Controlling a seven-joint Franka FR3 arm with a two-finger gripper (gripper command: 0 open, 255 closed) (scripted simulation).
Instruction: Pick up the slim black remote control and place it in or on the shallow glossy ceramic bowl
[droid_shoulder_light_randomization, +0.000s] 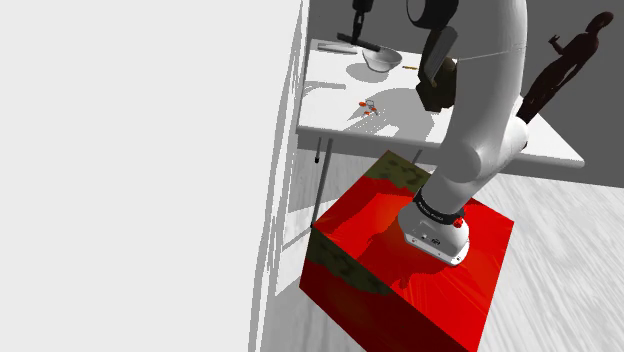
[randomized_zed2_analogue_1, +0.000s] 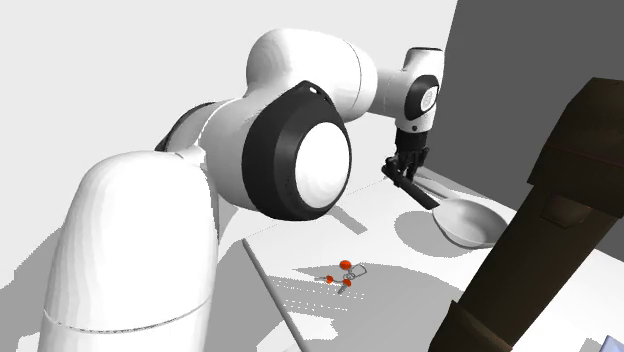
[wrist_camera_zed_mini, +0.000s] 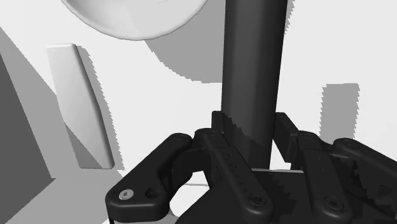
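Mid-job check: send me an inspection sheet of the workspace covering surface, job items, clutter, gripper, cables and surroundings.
Surface: white table, shadowed by the arm.
Job's things: black remote held above the table, one end near the bowl's rim; white bowl with nothing in it.
Clutter: small item with red-orange parts; flat white block.
Gripper: gripper shut on the remote.
Cables: nothing seen.
Surroundings: red box stand; dark figure beyond the table.

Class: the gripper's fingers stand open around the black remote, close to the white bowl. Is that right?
Not quite. The gripper is shut on the black remote, not open around it, as the wrist view shows. The white bowl is indeed close by.
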